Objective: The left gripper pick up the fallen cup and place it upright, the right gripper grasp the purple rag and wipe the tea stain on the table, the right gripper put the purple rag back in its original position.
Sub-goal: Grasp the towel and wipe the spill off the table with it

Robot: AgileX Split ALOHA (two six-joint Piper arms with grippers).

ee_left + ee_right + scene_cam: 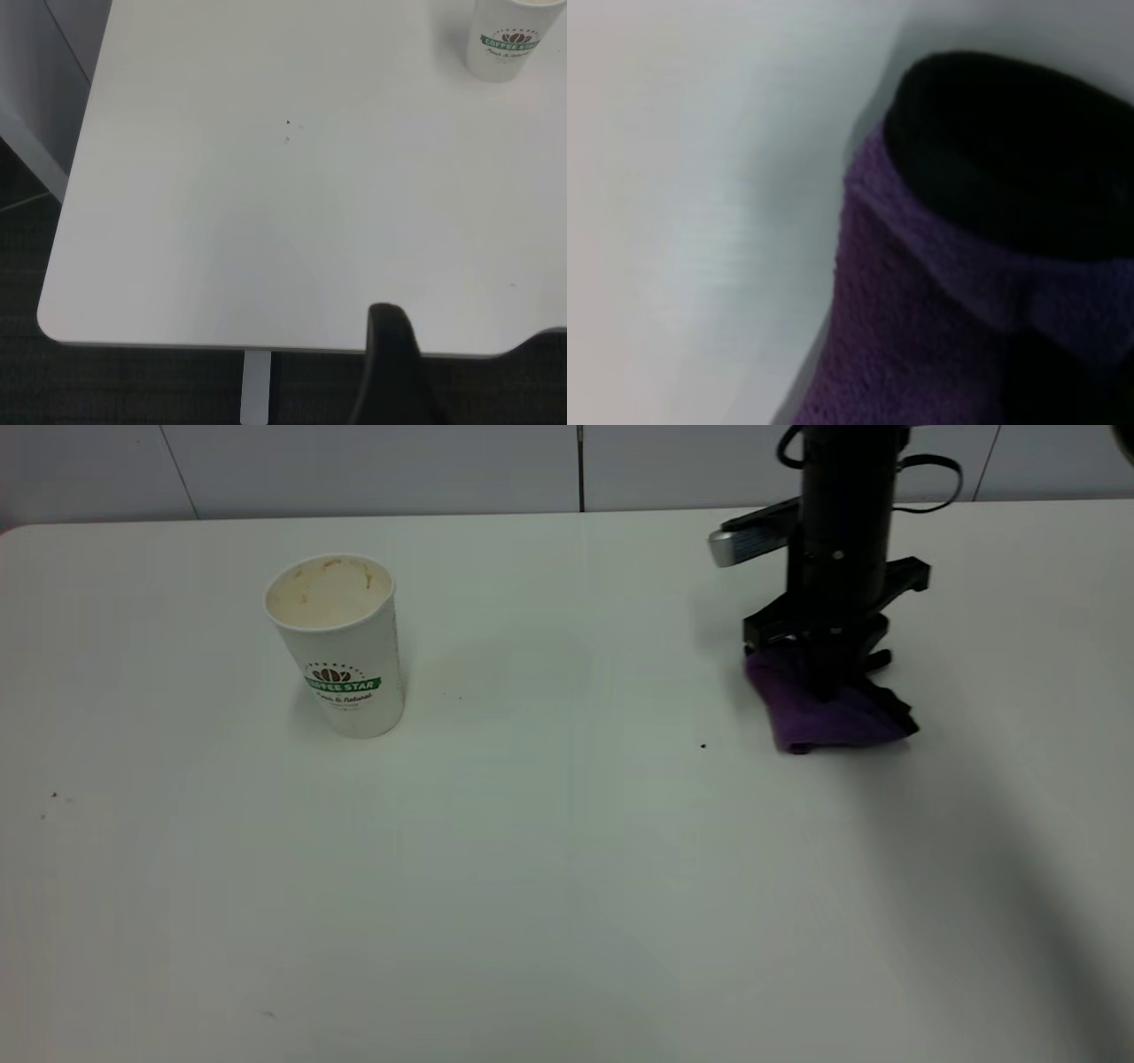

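Note:
The white paper cup (339, 646) with the green COFFEE STAR band stands upright at the back left of the white table (567, 886). It also shows in the left wrist view (509, 40). My right gripper (822, 666) is at the back right, pointing straight down, shut on the bunched purple rag (828, 710), which rests on the table. In the right wrist view the rag (904, 354) shows beside a black finger (1010, 150). No clear tea stain shows. My left gripper (394, 372) hangs over the table's corner, far from the cup and holding nothing.
A tiny black speck (702, 746) lies left of the rag. A few reddish specks (53, 795) lie near the left edge. The grey wall panels (372, 465) run behind the table. The table's rounded corner (53, 319) and dark floor show in the left wrist view.

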